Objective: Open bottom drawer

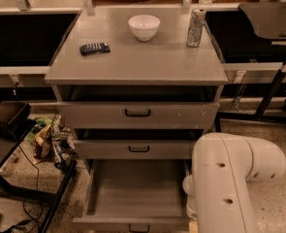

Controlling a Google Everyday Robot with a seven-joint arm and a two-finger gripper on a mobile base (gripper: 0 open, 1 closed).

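Bottom drawer [133, 195], shortest grey flat front, small black loop handle, pulled well out at grey cabinet [142, 64] base, bulky white robot arm [230, 178] beside its right side, gripper out of view, grip state cannot tell.

Lab w/ benches [21, 73], floor cables [36, 182]

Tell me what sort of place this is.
Probably a robot lab or workshop: grey drawer cabinet with bottom drawer pulled out, clutter on the floor, a metal-legged bench alongside. The gripper is out of view, past the white arm.
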